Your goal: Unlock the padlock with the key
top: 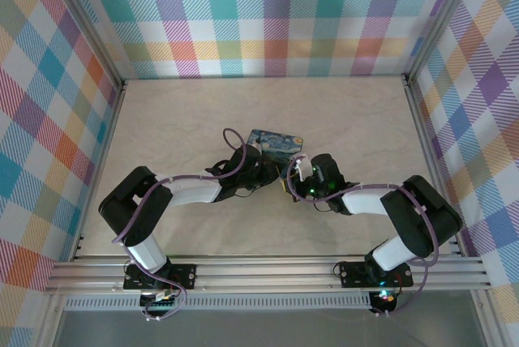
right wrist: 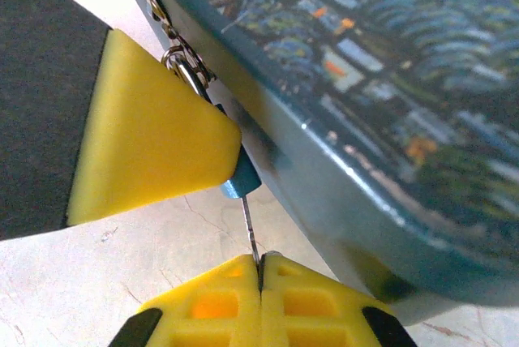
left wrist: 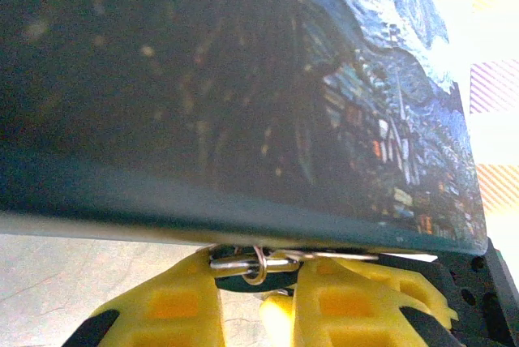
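Tiny blue padlock point(right wrist: 242, 182) is sitting clamped in the left end effector point(left wrist: 258, 286), its body peeking out past the finger pad. Thin silver key point(right wrist: 250, 229) is running from its underside into the pinching right end effector point(right wrist: 259, 272).

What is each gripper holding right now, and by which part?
Right fingers pinch the key by its near end, its thin blade reaching the padlock. Left fingers clamp the padlock's blue body, beside the tin.
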`<action>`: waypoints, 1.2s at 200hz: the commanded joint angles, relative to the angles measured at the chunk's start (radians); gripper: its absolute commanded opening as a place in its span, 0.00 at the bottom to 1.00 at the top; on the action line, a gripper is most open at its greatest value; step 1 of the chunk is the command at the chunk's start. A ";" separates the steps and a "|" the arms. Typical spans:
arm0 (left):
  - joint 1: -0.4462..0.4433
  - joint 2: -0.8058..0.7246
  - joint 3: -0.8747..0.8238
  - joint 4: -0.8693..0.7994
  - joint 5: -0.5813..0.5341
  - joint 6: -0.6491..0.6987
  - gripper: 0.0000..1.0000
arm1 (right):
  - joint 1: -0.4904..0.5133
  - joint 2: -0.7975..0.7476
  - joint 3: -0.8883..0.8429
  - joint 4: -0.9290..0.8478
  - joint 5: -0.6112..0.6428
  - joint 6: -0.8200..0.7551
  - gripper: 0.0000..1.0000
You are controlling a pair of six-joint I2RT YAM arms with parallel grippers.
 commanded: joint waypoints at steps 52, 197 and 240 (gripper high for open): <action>-0.014 -0.026 0.024 -0.016 0.061 0.022 0.19 | -0.016 0.042 0.036 0.122 0.001 -0.019 0.00; -0.014 -0.019 0.030 -0.028 0.063 0.030 0.19 | -0.043 0.066 0.070 0.111 -0.003 -0.056 0.00; -0.014 -0.015 0.031 -0.027 0.061 0.030 0.19 | -0.046 0.073 0.076 0.119 -0.024 -0.053 0.00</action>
